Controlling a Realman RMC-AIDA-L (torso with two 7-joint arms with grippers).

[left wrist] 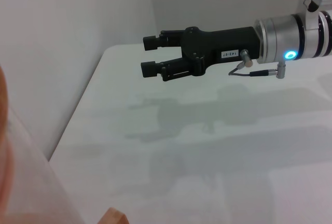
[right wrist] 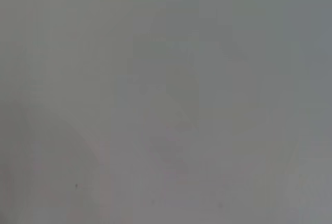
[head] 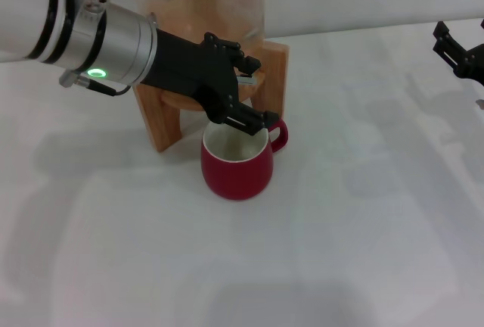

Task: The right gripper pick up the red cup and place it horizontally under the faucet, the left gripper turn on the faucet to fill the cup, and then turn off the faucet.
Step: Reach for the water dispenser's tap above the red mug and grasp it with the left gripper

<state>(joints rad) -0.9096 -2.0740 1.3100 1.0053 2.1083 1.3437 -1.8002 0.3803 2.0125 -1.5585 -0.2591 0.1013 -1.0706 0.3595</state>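
Observation:
The red cup stands upright on the white table, mouth up and handle to the right, just in front of the wooden stand. Only a chrome bit of the faucet shows, above the cup. My left gripper, on the arm with the green light, reaches in from the left. Its black fingers are spread above and below that chrome bit, and the lower fingers hang over the cup's rim. My right gripper hovers open and empty far to the right, away from the cup.
The glass dispenser rises from the wooden stand behind the left arm. White table stretches in front of and to the right of the cup. The right wrist view holds only plain grey surface.

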